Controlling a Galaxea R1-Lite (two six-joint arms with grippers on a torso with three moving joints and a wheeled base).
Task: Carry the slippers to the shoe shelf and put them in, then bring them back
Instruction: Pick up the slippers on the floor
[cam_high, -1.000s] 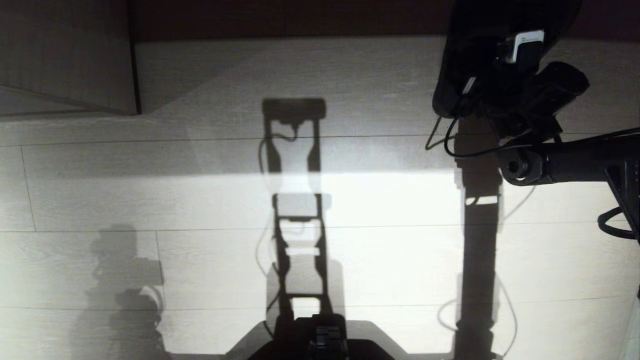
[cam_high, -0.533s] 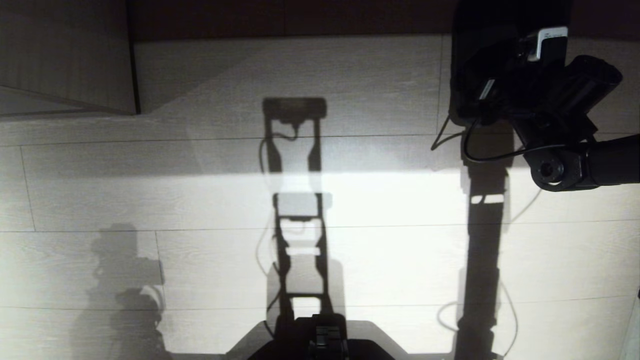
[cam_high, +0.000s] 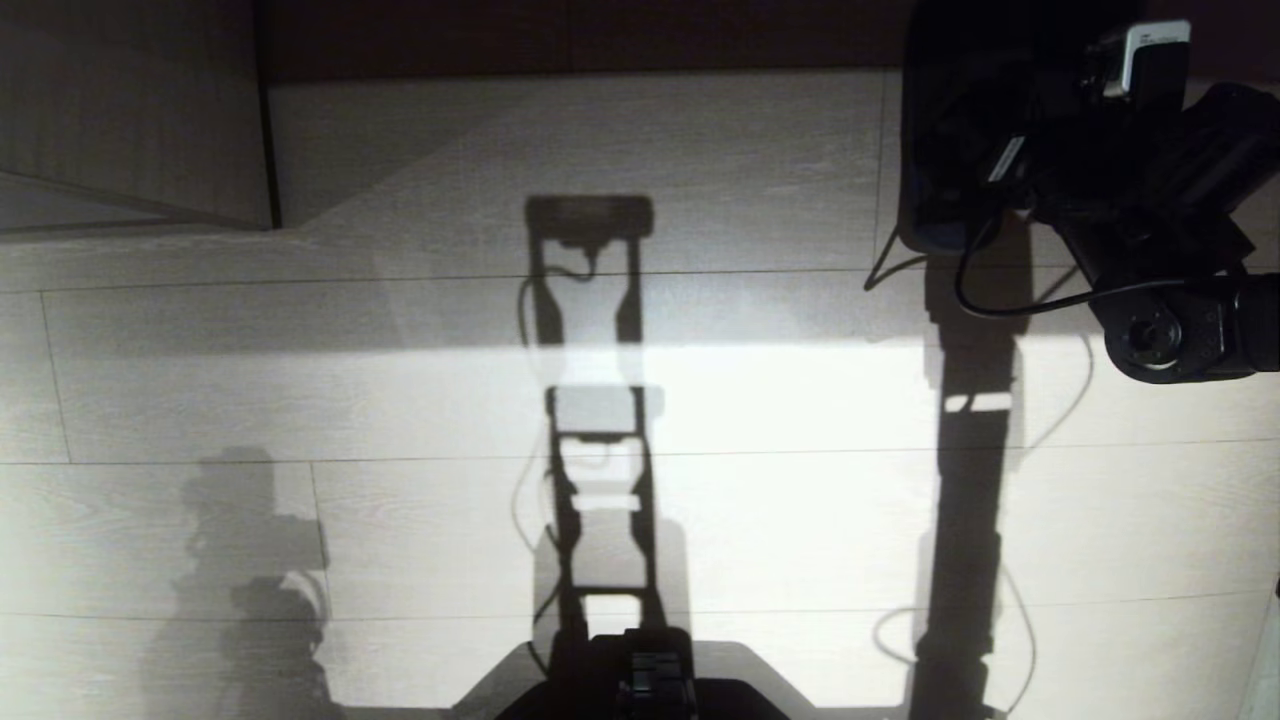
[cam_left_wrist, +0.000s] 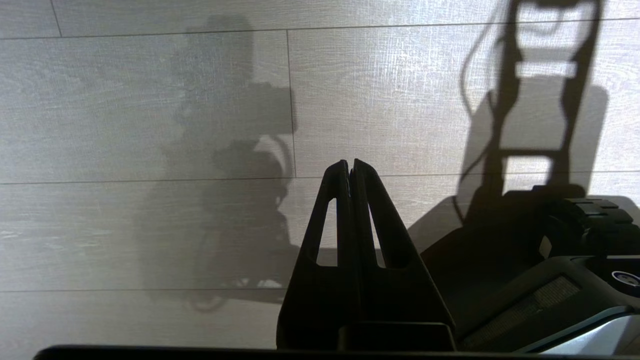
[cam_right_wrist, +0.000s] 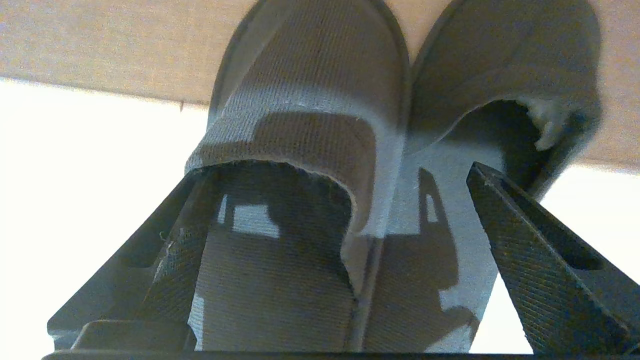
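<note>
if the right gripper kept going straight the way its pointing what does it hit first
Most likely the slippers: the right gripper has its jaws wide open around their heel ends, so it would meet them first.

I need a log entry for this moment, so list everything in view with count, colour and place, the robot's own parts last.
slippers: two, dark navy-black, side by side on the floor at the far right of the head view, between the fingers of the right claw.
floor: one, pale wood-grain planks, across the whole scene, crossed by a bright band of light and the robot's shadows.
wood panel: one, pale wood-grain with a dark edge, far left corner of the head view.
right claw: one, black, open, its fingers either side of the slippers.
left claw: one, black, shut, empty, above bare floor beside the base.
base: one, black, near edge of the head view.
</note>
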